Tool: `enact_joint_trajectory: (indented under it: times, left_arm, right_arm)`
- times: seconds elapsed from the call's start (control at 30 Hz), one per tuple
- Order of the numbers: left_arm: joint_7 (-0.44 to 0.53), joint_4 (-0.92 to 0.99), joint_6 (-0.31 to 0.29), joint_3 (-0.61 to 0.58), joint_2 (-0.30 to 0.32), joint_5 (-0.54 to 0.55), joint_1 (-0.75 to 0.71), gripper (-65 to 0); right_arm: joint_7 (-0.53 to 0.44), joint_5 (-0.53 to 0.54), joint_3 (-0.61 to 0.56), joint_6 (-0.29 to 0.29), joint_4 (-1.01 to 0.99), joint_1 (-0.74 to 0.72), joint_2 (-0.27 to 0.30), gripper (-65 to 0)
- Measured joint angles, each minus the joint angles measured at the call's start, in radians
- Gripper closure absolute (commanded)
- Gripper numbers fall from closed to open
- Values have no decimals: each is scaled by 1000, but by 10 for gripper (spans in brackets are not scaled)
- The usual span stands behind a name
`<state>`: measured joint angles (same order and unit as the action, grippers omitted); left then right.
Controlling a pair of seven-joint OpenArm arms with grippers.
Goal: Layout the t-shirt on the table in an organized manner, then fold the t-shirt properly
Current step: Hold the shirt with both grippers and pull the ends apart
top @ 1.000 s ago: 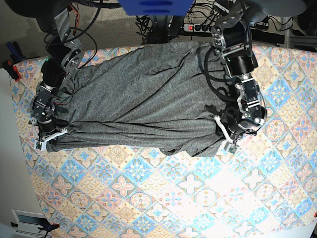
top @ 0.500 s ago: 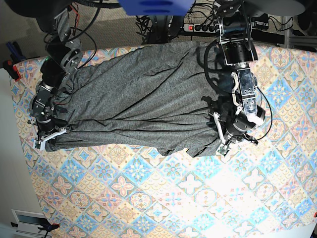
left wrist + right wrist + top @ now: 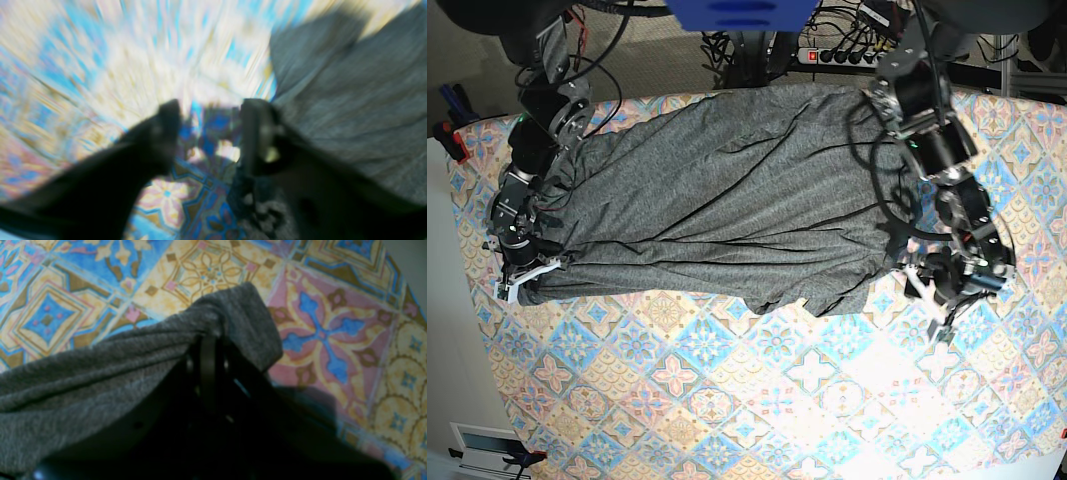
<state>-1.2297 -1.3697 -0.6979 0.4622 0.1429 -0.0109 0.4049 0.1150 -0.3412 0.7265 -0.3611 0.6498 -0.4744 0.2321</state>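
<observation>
The dark grey t-shirt (image 3: 727, 200) lies spread and wrinkled across the far half of the patterned table (image 3: 777, 400). My right gripper (image 3: 522, 280) sits at the shirt's left lower corner, shut on a fold of the fabric; the right wrist view shows the gripper (image 3: 208, 343) pinching the grey knit (image 3: 100, 373) just above the tiles (image 3: 320, 326). My left gripper (image 3: 927, 303) is open and empty over bare cloth just right of the shirt's right edge. The blurred left wrist view shows that gripper (image 3: 208, 123) with spread fingers, tiles (image 3: 166, 196) between them, and the shirt (image 3: 350, 100) to the right.
A power strip and cables (image 3: 827, 55) lie beyond the table's far edge. A blue object (image 3: 737, 12) hangs at the top centre. A red clamp (image 3: 452, 140) sits at the table's left edge. Patterned cloth fills the near half.
My left gripper has let go of the shirt's right edge, opened and swung to the right, off the fabric. The right gripper and its corner have not moved.
</observation>
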Motion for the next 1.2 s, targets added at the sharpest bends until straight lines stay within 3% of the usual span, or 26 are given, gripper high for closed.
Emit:
enact_joint_trajectory:
  times: [0.07,0.23,0.4,0.63,0.7,0.9,1.0,1.2]
  left_arm:
    - [-2,24,2,-3,12,62,-15,-456]
    - [80,94,-2,-92,39,180,-46,-416]
    - [211,259,1,-156,59,176,-42,-390]
    - [393,539,-2,-176,61,210,63,-387]
    - [415,560,-2,-184,62,230,67,-387]
    - [426,557,11,-373,44,262,71,-378]
    - [439,555,13,-425,36,277,71,-322]
    - [481,562,13,-446,17,272,66,-82]
  right_arm:
    - [-1,1,0,3,0,0,-2,-8]
    - [-4,1,-19,3,-1,2,1,-8]
    - [-47,6,-103,18,11,39,5,-8]
    - [-48,12,-113,21,12,45,7,-8]
    - [-50,12,-113,22,12,45,6,-8]
    - [-48,12,-113,22,12,45,6,-8]
    - [-48,12,-113,21,13,45,6,-8]
    - [-49,12,-113,21,12,45,6,-8]
